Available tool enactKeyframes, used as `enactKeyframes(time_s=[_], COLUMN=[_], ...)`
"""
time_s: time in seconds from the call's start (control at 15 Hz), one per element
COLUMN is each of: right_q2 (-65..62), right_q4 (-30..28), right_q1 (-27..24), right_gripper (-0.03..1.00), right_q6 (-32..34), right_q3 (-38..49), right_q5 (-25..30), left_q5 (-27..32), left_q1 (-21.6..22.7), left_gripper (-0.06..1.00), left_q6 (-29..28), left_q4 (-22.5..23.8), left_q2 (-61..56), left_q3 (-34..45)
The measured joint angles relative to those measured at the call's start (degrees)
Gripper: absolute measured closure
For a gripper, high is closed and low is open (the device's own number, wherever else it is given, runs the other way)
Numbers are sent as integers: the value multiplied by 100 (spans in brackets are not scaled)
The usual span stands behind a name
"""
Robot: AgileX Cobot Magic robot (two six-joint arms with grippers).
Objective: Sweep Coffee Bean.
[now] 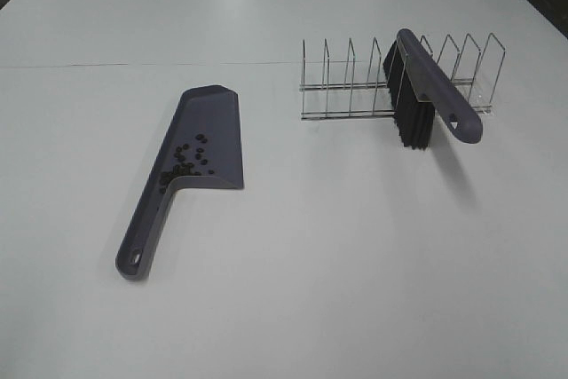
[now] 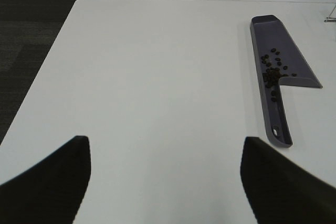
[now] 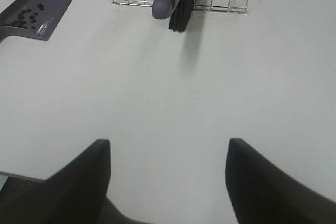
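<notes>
**Beans lie in the pan, brush parked, both arms back**

I start with the broad white matte table (image 1: 355, 290), bare across most of its top. Next in size is the thin wire dish rack (image 1: 355, 86) at the far right, with the purple-grey plastic hand brush with black bristles (image 1: 435, 86) leaning through its slots, handle pointing toward me. Well apart on the left lies the flat purple-grey plastic dustpan with a long handle (image 1: 217, 130). Smallest of all, the tiny dark oval coffee beans (image 1: 185, 161) sit inside the pan, bunched where the tray narrows into the handle, a few spilling down the handle channel.

I judge the beans light, hard and smooth, so they will roll and scatter at any tilt or knock. I would not pinch them. I would take the dustpan by its handle end and keep it level, and the brush by its handle.

The left gripper (image 2: 165, 179) and right gripper (image 3: 168, 182) each show 2 dark fingers spread apart with nothing between them, hovering over bare table.

The high view shows neither arm; only the wrist views do. The left wrist view shows no brush and only a corner of the rack. Whether a stray bean lies on the table I cannot tell at this sharpness.
</notes>
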Motion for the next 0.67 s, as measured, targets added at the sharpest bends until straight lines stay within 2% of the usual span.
enactKeyframes(time_s=[0.67], right_q2=[0], right_q4=[0], right_q1=[0], right_gripper=[38], right_q6=[0], right_q3=[0], right_q5=[0], left_q5=[0], left_q1=[0], left_gripper=[24], left_q6=[0], left_q4=[-11], left_q2=[0], left_q3=[0])
